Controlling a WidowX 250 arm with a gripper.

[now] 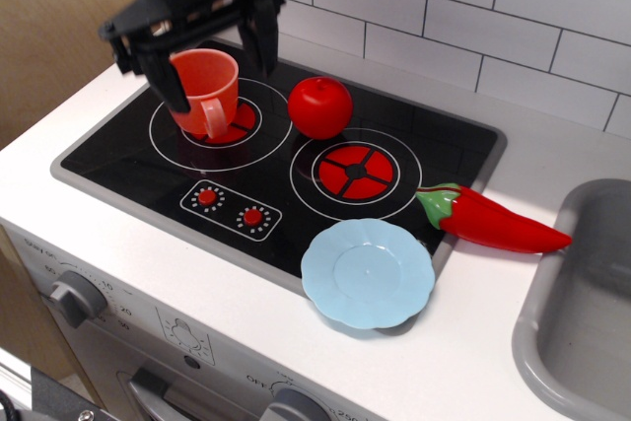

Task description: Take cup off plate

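Judged as nearly finished — the cup (204,93) stood upright on the left burner ring (220,125) in the upper left of the frame, well apart from the plate (368,273), which lay bare at the lower centre, partly over the front edge of the stovetop (138,170). Seemed left only to draw the arm away. Saw the gripper (209,32) above the cup with its fingers (264,35) spread wide, one on each side of the cup, and holding nothing; could not tell if the left finger touched the cup wall.

Around it: a black toy stovetop set in a white counter (473,342), with a red tomato (319,106) just beside the cup's burner and a red pepper (493,222) at the right, near the plate. Also a grey sink (582,293) at the right edge, white tiles (473,17) behind, a wooden panel (59,27) at the left — and oven knobs (74,298) below.
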